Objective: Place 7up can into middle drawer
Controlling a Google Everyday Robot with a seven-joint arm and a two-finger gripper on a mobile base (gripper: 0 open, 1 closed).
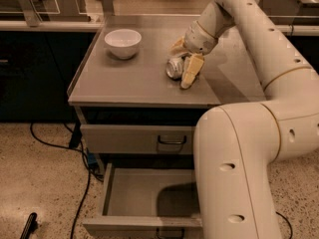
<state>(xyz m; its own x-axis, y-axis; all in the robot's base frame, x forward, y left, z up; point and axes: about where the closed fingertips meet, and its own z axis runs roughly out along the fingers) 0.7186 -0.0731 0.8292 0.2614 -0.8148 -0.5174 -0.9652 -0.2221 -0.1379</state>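
The 7up can (174, 67), dented silver with green print, lies on its side on the grey cabinet top (124, 83). My gripper (181, 66) reaches down from the right and is open, with one cream finger (191, 71) in front of the can and the other behind it. The can sits between the fingers, still resting on the top. The middle drawer (132, 198) is pulled out below, open and empty, partly hidden by my arm.
A white bowl (122, 42) stands at the back left of the cabinet top. The upper drawer (129, 138) is closed. My large white arm (239, 173) covers the right side of the cabinet. Cables (79, 173) lie on the floor at left.
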